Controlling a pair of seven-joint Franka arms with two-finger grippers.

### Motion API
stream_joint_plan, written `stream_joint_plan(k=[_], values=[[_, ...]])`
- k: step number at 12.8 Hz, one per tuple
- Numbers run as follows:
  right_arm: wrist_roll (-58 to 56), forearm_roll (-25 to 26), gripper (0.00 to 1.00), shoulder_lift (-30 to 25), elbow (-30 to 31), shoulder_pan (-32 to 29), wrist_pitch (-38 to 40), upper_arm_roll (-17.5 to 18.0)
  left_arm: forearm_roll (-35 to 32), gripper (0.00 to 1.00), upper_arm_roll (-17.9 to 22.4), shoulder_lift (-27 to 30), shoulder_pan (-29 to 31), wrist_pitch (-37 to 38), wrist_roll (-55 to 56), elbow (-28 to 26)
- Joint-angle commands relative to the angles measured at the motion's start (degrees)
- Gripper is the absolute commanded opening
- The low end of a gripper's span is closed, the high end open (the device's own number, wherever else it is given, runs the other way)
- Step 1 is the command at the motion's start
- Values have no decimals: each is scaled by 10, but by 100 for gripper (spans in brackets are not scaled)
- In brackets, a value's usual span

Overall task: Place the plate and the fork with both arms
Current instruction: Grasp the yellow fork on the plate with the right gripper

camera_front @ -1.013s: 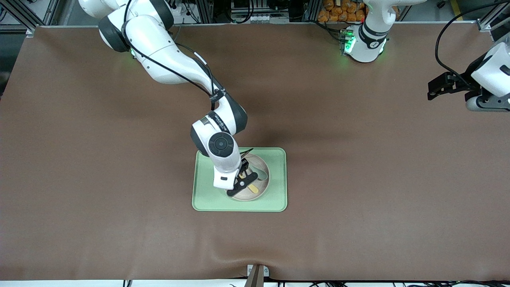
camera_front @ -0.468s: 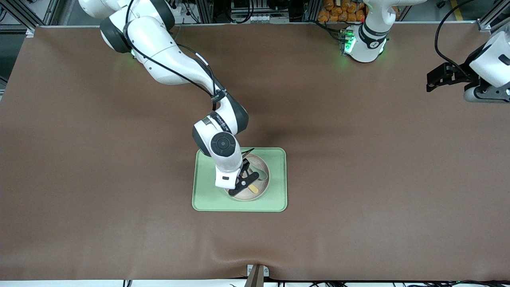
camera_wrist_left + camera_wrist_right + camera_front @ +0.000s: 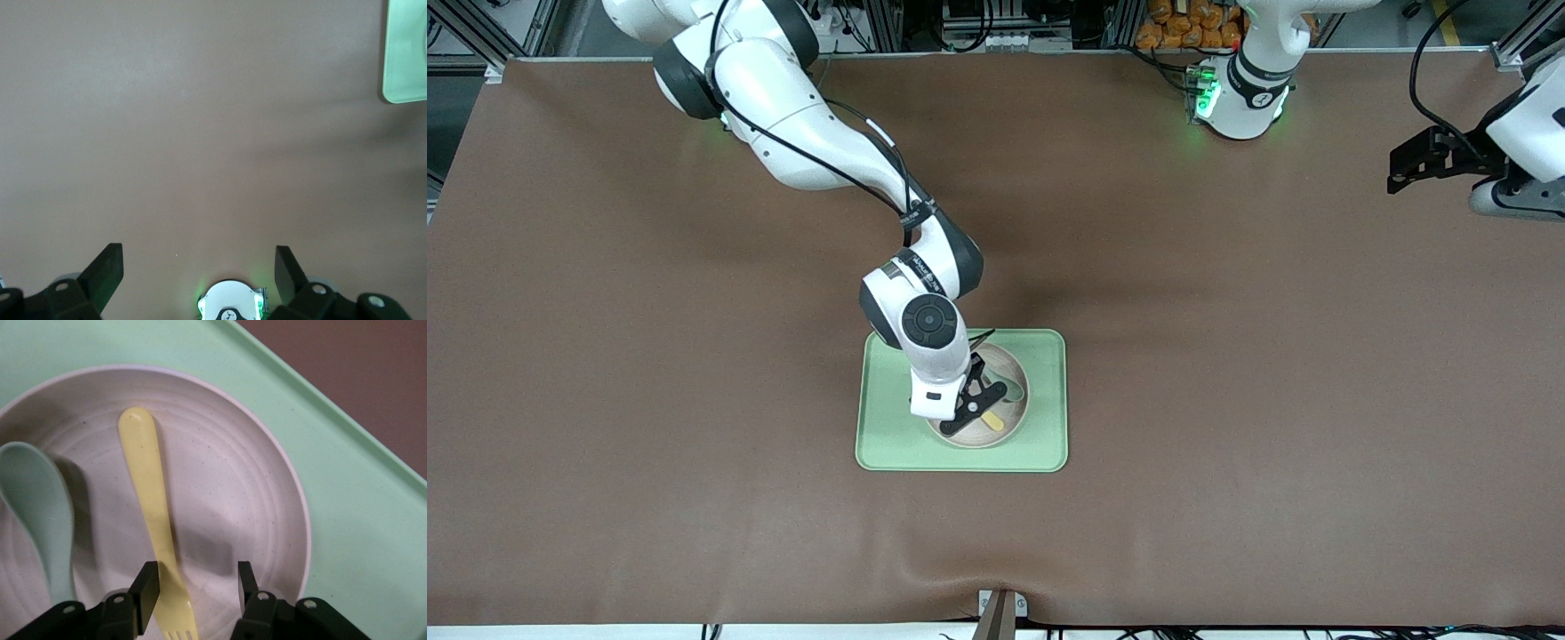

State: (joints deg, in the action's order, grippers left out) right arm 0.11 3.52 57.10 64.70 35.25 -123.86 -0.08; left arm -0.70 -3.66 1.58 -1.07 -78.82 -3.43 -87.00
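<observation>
A: Where is the right hand (image 3: 971,411)?

B: It hangs low over the plate (image 3: 1014,418), its two fingers (image 3: 145,587) spread apart and gripping nothing. In the right wrist view the fork (image 3: 152,513) lies flat in the plate between those fingers, its tines end just under them and its handle pointing away.

A: Is anything else in the plate?

B: A pale green spoon (image 3: 41,513) lies beside the fork, close to it but apart. The plate itself sits on the green tray (image 3: 889,444), at the part of the tray toward the left arm's end of the bench (image 3: 1227,400).

A: And the tray?

B: It lies near the middle of the brown bench, somewhat nearer the front camera than the arms' bases.

A: What about the left hand (image 3: 1405,169)?

B: The left arm waits, raised over the bench's edge at its own end, well apart from the tray. Its fingers (image 3: 107,270) stand wide open and empty, with bare bench below them and a corner of the tray (image 3: 407,53) showing in its wrist view.
</observation>
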Motion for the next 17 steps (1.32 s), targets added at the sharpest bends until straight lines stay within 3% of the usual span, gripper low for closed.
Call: stream_joint_plan(k=[1, 2, 5, 6, 10, 13, 17], values=[[13, 18, 24, 14, -17, 7, 3, -4, 9, 100, 5, 11, -5, -25, 0, -5], [14, 18, 16, 14, -17, 6, 3, -4, 9, 100, 5, 11, -5, -26, 0, -6], [14, 16, 11, 11, -22, 4, 9, -3, 8, 100, 5, 13, -4, -45, 1, -4], [16, 13, 1, 8, -23, 3, 11, -2, 5, 100, 6, 13, -4, -49, 0, -4], [29, 8, 0, 5, -25, -1, 15, 4, 7, 100, 9, 12, 8, -53, 0, -4], [29, -15, 0, -8, -47, -6, 69, 4, 4, 100, 6, 11, 8, -55, -11, -1], [30, -28, 0, -39, -51, -53, 107, 15, 7, 100, 5, 9, 7, -82, -12, 1]])
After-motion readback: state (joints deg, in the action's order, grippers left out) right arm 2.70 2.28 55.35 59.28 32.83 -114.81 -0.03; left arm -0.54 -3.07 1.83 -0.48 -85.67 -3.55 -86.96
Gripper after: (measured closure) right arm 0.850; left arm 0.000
